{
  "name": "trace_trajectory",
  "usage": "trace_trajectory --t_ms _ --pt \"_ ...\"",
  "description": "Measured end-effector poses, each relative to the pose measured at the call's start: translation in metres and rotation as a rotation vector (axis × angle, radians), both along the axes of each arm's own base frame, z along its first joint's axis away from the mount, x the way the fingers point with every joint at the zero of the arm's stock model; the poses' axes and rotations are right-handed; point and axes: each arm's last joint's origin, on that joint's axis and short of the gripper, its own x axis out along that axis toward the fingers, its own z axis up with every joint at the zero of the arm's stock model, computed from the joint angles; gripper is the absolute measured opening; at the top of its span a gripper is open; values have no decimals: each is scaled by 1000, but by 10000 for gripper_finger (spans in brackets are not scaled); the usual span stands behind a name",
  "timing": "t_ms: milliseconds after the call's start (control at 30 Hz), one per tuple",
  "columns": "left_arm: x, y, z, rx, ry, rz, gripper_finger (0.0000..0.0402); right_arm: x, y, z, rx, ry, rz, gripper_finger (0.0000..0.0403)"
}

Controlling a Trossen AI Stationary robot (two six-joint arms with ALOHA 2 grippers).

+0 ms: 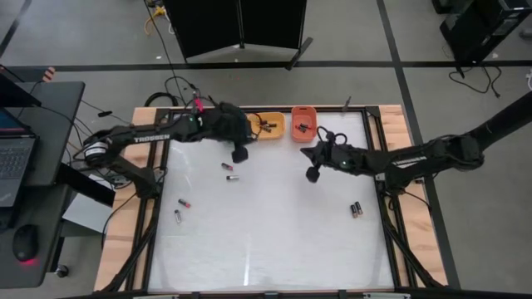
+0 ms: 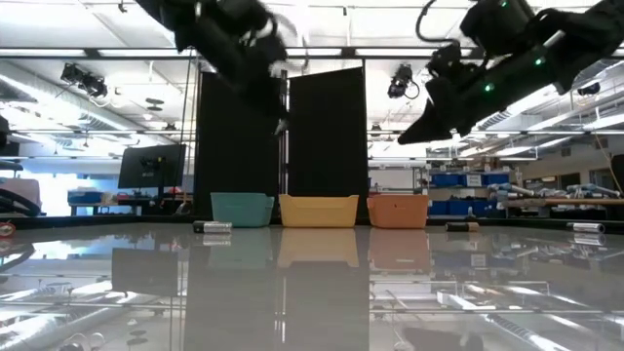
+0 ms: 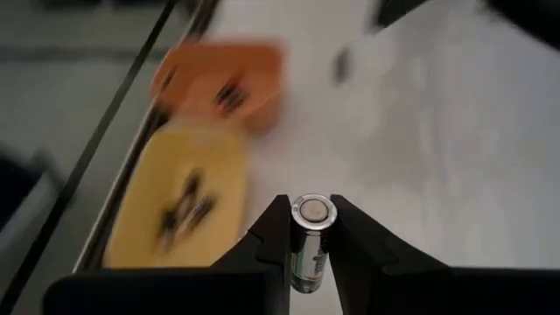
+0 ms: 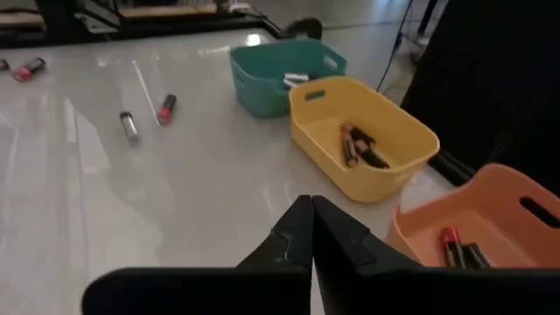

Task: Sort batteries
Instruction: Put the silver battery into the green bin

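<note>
Looking straight down, the high view shows a white glossy table (image 1: 266, 241) framed by pale wood. Three small plastic trays line its far edge: a teal tray mostly hidden under the left arm, a yellow tray (image 1: 272, 124) and an orange tray (image 1: 304, 124), the last two with small dark batteries inside. The left gripper (image 1: 239, 154) hangs over the table just in front of the yellow tray. The right gripper (image 1: 312, 174) hovers just in front of the orange tray. Loose batteries lie on the table: a pair below the left gripper (image 1: 229, 172), two more towards the left edge (image 1: 180, 209), and two near the right edge (image 1: 357, 209).

From table height, the low view shows the teal tray (image 2: 242, 209), yellow tray and orange tray in a row at the far edge, with both arms raised above them; a battery lies beside the teal tray (image 2: 213, 227).

The left wrist view shows the left gripper's two dark fingers (image 3: 271, 241) clamped on a silvery cylindrical battery (image 3: 311, 238), held upright above the table beside the yellow tray.

The right wrist view shows the right gripper's fingers (image 4: 297, 232) pressed together with nothing between them, above the table in front of the yellow and orange trays. A red-banded battery (image 4: 450, 243) lies in the orange tray.
</note>
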Motion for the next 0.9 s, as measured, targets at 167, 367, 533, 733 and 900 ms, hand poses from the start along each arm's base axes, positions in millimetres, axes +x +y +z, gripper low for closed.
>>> trace_trajectory --t_ms 167,367,533,733,900 --pt "-28 43 -20 -47 37 200 57 2 -13 -11 39 44 -7 19" --pt "-50 72 -47 -105 108 329 57 7 -26 -31 65 110 -47 10" --pt "-52 85 -69 -157 191 364 57 11 -32 -39 89 105 -29 12" --pt "-49 91 -89 -199 244 381 57 12 -33 -40 90 100 -26 11" --pt "-48 92 -91 -192 245 406 73 12 -33 -40 92 102 -22 17"
